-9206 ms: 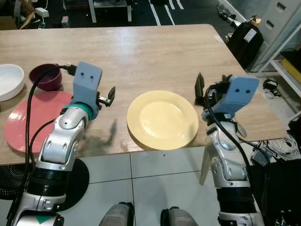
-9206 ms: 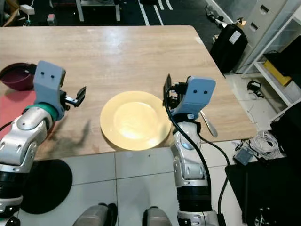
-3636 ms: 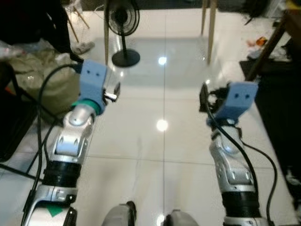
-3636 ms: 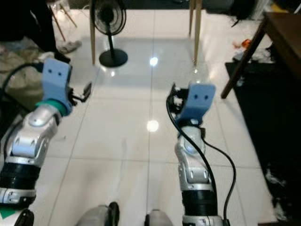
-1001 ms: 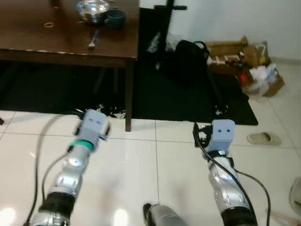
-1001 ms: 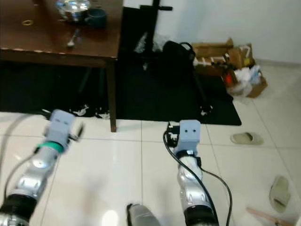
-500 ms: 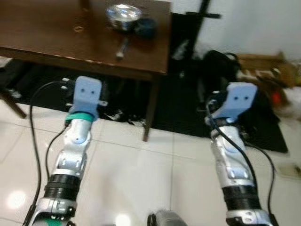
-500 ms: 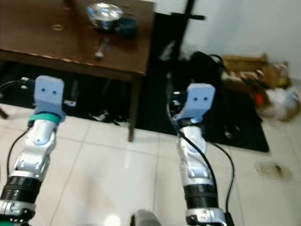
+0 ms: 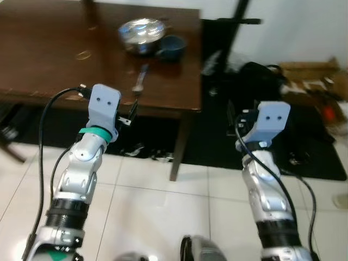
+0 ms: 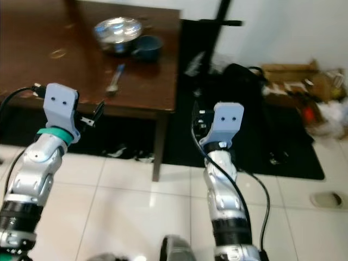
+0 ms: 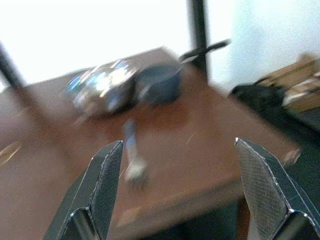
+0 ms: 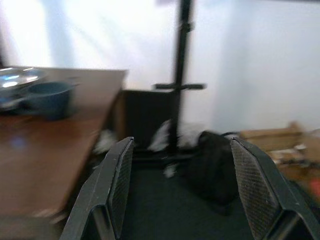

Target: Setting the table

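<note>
Table (image 9: 65,65), dark brown, sits ahead of you at eleven o'clock, carrying a steel bowl (image 9: 141,32), blue cup (image 9: 172,47) and spoon (image 9: 140,80). Your left gripper (image 11: 182,187) hangs wide open and empty, spoon dead ahead between its jaws. Right gripper (image 12: 182,192) also gapes empty. No readable writing.

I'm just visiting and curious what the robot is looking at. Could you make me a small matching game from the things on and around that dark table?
Things:
1. metal bowl
2. blue cup
3. spoon
4. left gripper

Descriptions:
A. lies alone near the table's front edge
B. open, holding nothing, aimed at the table
C. shiny, farthest back
D. dark-coloured, right beside the bowl

Pairs: 1-C, 2-D, 3-A, 4-B
</note>
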Tool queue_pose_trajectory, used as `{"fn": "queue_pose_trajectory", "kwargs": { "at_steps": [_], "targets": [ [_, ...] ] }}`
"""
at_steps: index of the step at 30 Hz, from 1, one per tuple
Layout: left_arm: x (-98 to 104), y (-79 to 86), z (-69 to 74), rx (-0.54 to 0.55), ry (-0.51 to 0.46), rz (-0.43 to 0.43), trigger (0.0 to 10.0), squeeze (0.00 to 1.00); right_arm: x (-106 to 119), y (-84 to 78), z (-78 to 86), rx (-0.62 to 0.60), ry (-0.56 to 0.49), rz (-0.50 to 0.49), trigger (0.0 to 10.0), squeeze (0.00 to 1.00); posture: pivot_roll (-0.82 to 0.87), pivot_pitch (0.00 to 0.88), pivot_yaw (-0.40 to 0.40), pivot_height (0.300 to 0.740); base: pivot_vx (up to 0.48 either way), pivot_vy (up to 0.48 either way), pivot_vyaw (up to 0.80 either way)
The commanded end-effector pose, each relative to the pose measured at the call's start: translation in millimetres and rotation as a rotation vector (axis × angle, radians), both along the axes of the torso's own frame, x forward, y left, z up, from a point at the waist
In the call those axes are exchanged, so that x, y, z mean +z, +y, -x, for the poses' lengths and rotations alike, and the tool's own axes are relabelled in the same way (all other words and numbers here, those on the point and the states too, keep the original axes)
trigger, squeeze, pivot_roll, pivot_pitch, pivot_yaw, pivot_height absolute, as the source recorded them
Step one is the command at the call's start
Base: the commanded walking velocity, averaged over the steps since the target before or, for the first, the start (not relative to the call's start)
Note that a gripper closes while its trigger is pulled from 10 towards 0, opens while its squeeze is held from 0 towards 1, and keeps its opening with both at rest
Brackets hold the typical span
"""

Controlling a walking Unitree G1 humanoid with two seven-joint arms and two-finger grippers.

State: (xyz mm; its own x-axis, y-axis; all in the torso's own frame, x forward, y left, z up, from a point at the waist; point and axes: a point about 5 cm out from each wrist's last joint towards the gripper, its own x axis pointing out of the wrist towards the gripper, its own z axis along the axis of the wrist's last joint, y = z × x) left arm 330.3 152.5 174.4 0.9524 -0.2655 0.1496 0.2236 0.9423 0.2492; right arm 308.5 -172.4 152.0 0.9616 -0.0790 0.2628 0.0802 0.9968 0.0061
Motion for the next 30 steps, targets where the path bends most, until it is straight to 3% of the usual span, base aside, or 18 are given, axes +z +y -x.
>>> {"fn": "queue_pose_trajectory", "kwargs": {
  "at_steps": [1,23,30],
  "targets": [
    [-6,4.5,0.9,0.010,0.035,0.001,10.0,0.00,-4,3.5,1.5,0.007,0.018,-0.004,10.0,0.00,-0.01,0.000,0.036,0.740,0.307,0.000,-0.43],
    [-3,8.8,1.3,0.035,0.032,-0.003,10.0,0.00,9,21.8,-3.7,0.116,-0.019,0.038,10.0,0.00,0.01,0.000,0.025,0.740,0.273,0.000,-0.02],
    [-9,10.8,-0.1,0.061,0.064,-0.014,10.0,0.00,9,31.8,-2.2,0.172,-0.017,0.057,10.0,0.00,0.01,0.000,0.016,0.740,0.000,0.000,0.00]
  ]
}}
